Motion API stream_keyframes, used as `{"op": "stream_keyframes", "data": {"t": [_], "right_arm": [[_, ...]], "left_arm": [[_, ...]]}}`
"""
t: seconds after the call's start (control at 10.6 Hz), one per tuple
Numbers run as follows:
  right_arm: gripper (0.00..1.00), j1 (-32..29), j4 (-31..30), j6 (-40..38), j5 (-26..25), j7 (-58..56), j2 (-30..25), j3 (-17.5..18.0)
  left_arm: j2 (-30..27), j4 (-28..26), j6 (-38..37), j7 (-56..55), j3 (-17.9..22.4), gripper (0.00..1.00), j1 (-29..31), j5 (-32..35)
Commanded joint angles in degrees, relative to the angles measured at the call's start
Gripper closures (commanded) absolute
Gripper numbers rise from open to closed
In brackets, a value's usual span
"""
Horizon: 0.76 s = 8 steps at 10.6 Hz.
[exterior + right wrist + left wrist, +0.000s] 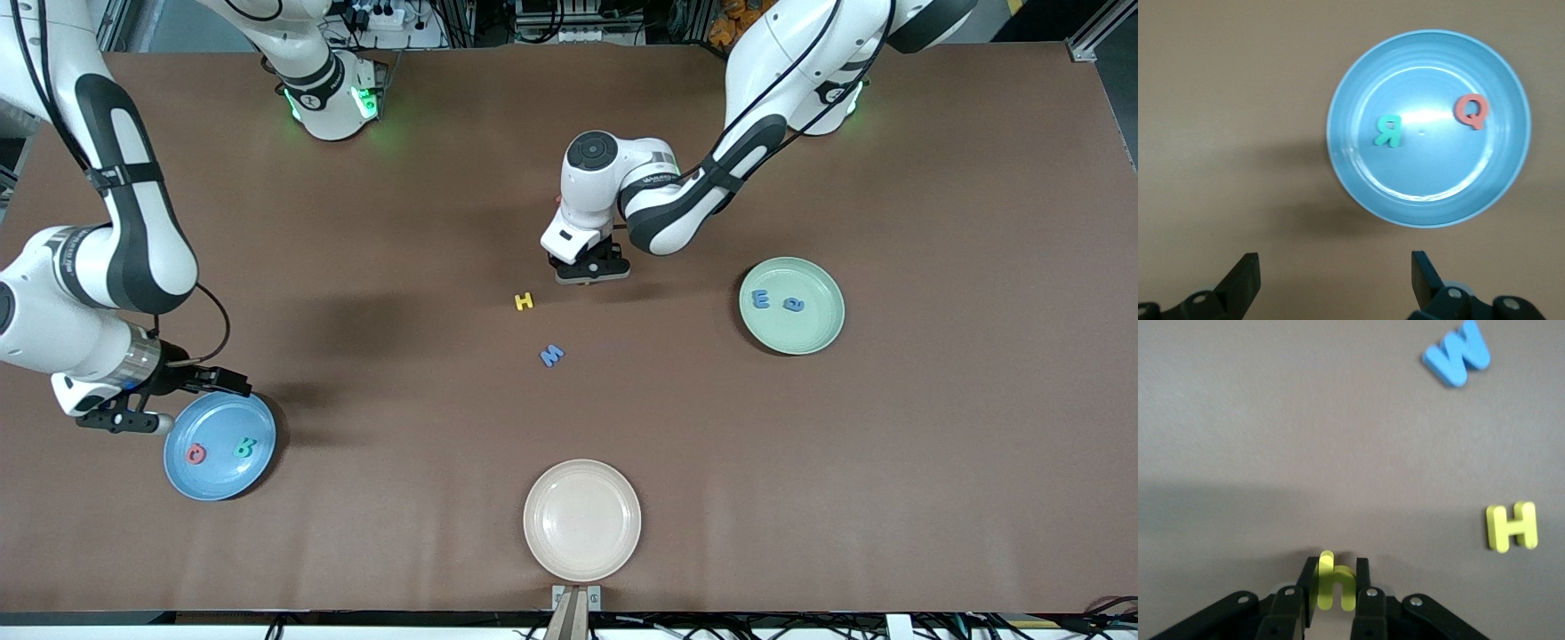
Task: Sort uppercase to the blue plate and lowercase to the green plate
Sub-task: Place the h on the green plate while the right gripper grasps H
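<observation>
The yellow lowercase h (1333,582) sits clamped between the fingers of the left end effector (1335,587), down at the bench (356,551) near its middle; only the left wrist view shows this letter, since in the front view the left end effector (590,276) and its wrist cover it. Just beside that end effector, slightly nearer the front camera, lies the yellow H (524,301), and nearer still the blue M (552,356); both lie loose on the bench and both show in the left wrist view too. The green plate (818,333), toward the left arm's end of the bench, holds two blue letters, the three-pronged m (761,299) and the rounded e (794,304), seen in the front view alone. The blue plate (213,484), toward the right arm's end, holds two more, the red Q (196,454) and the teal R (244,447), which the right wrist view shows from straight above. The right end effector (1335,280) hangs with its fingers spread wide and nothing between them, over the bench at that plate's edge. Seven letters show in all: three lowercase, four uppercase. There are three plates, the third a bare cream-white plate (582,520) nearest the front camera
</observation>
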Motion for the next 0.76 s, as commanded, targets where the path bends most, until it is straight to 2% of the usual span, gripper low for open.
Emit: {"op": "stream_keyframes", "data": {"t": [0.0,0.19,0.47,0.66], "right_arm": [[0.0,2.42,-0.53,2.39,-0.59,1.19,0.26,0.63],[0.0,5.05,0.25,3.19,-0.42,1.28,1.22,0.63],[0.0,13.12,0.35,4.33,-1.21,10.83,2.46,0.54],[0.0,18.83,0.0,4.33,-1.3,13.92,2.55,0.46]], "left_arm": [[-2.08,4.35,-7.19,7.6,0.16,0.91,-0.09,-8.58],[-3.92,8.32,-12.74,17.52,0.25,0.91,1.31,-17.55],[-10.15,8.33,-16.87,29.92,0.34,0.92,5.87,-23.73],[-14.02,7.98,-19.43,37.04,4.1,0.93,6.59,-28.29]]}}
